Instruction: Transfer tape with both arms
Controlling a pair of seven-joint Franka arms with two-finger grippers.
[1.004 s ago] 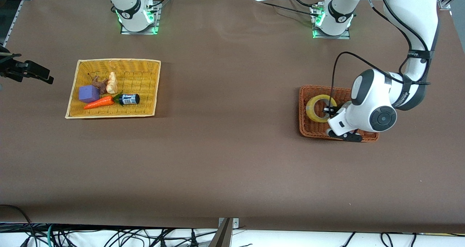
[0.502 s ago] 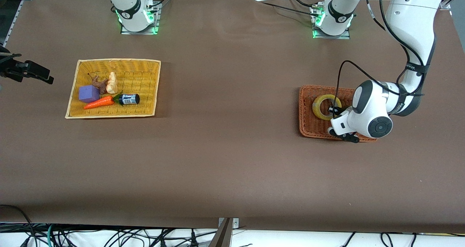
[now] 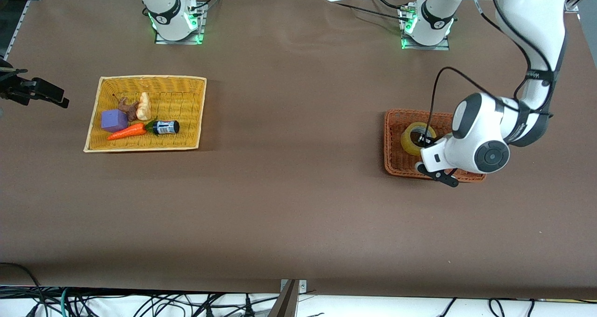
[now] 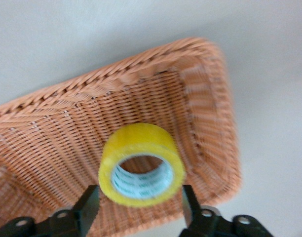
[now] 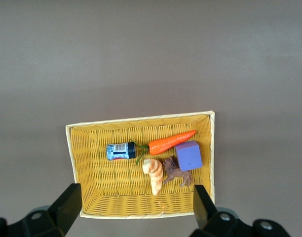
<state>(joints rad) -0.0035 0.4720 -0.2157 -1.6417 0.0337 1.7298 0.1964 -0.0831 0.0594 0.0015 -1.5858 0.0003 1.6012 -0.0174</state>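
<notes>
Front view: brown desk (image 3: 298,205). Orange-brown basket (image 3: 396,161) toward the left arm's end. Tape (image 3: 413,139) lying in that basket, its ring partly hidden by the left arm's white wrist housing. Left tool (image 3: 426,142) at the tape, fingers mostly covered by the wrist. Yellow basket (image 3: 186,86) toward the right arm's end, well apart from the orange-brown basket, holding a purple cube (image 3: 114,120), a carrot (image 3: 127,131), a small dark bottle (image 3: 163,127), a pale twisted item (image 3: 143,106) and a brown figure (image 3: 127,108) too small to identify. Right arm mostly cut off by the frame edge

Left wrist view: tape (image 4: 141,165) between the two opening fingers (image 4: 89,210) of the left tool (image 4: 141,207), lying in the orange-brown basket (image 4: 52,143); grey core with printed lettering, illegible. Finger bases cut off

Right wrist view: right tool (image 5: 133,205) waits with fingers (image 5: 69,202) spread wide and holding nothing, over bare desk just beside the yellow basket (image 5: 92,197). Purple cube (image 5: 188,155), carrot (image 5: 171,142), bottle (image 5: 120,150) inside
</notes>
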